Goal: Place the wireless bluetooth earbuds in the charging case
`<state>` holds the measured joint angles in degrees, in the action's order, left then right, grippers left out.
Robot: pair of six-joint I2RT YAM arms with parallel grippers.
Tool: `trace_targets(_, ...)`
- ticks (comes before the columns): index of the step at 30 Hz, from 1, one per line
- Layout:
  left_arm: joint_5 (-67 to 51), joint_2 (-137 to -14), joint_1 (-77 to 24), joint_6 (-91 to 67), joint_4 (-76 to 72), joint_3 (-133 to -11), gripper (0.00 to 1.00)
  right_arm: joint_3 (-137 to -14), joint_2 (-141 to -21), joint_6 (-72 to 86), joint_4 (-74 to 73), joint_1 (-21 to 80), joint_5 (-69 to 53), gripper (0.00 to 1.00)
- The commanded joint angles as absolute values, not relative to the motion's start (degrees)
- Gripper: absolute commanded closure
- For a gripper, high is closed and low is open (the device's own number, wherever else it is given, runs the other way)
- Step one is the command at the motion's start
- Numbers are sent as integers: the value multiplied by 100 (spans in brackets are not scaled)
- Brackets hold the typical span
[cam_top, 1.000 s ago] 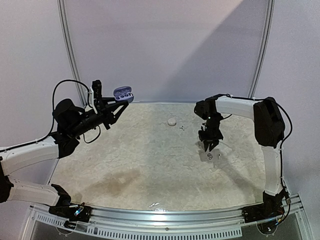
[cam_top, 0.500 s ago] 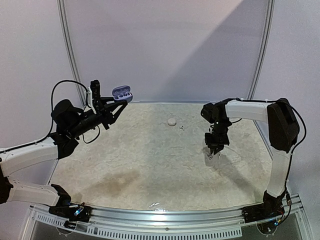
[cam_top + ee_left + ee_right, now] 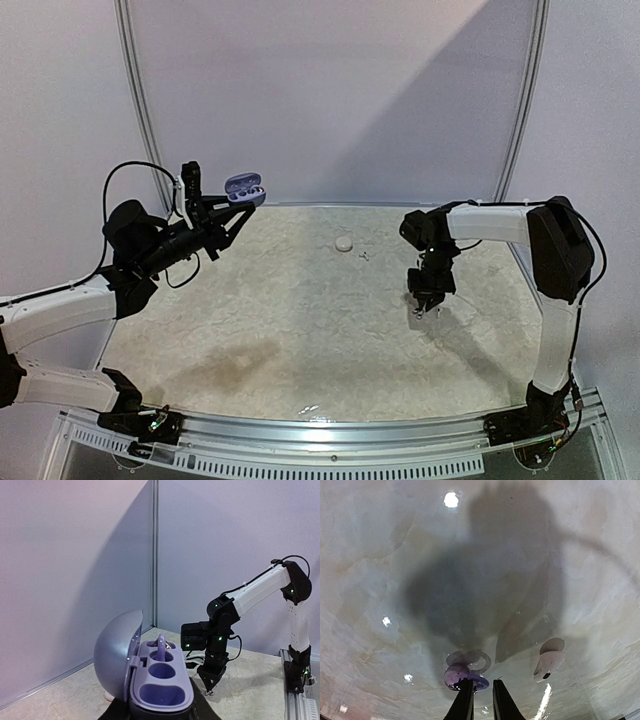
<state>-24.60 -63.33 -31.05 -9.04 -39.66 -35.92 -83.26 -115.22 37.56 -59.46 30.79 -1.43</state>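
Case [image 3: 150, 705]: gripped by the left claw [image 3: 236, 202] and held raised off the counter [image 3: 300, 320] at the far left, with the lid [image 3: 116, 652] swung back so that the four hollows [image 3: 161, 694] are turned upward for loading
Case contents: a purple piece [image 3: 161, 645] is seen standing at the two farther hollows, and the two nearer hollows are bare
Left claw: clenched on the case from below, so that the top is left unobstructed
Right claw [image 3: 481, 685]: lowered to the counter at the right, well apart from the case, with fingers pointed down and drawn nearly together, only a slit being left between them
Purple bud [image 3: 459, 674]: lying on the counter and touching the tip of the finger at the left of the wrist view; whether it is actually pinched cannot be told
Pale bud [image 3: 549, 662]: lying on the counter near the claw, to its right, untouched
Step judged: pickup of the purple bud is under way, and insertion is not yet begun
Next need: the grip would have to be confirmed before any lift, since so small and rounded a thing may be squeezed out sideways
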Motion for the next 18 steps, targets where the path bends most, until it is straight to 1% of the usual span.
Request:
trace_targets(1,-2417,-6250,-3032,-868,-4021,-3538,100,-8279,-11628,3843,-5953,3091,-124,85)
trace_targets(18,-2426,-6267,-3026,-871,-3999,-3560,100,-8300,-11337,3952,-6016,3092,-208,85)
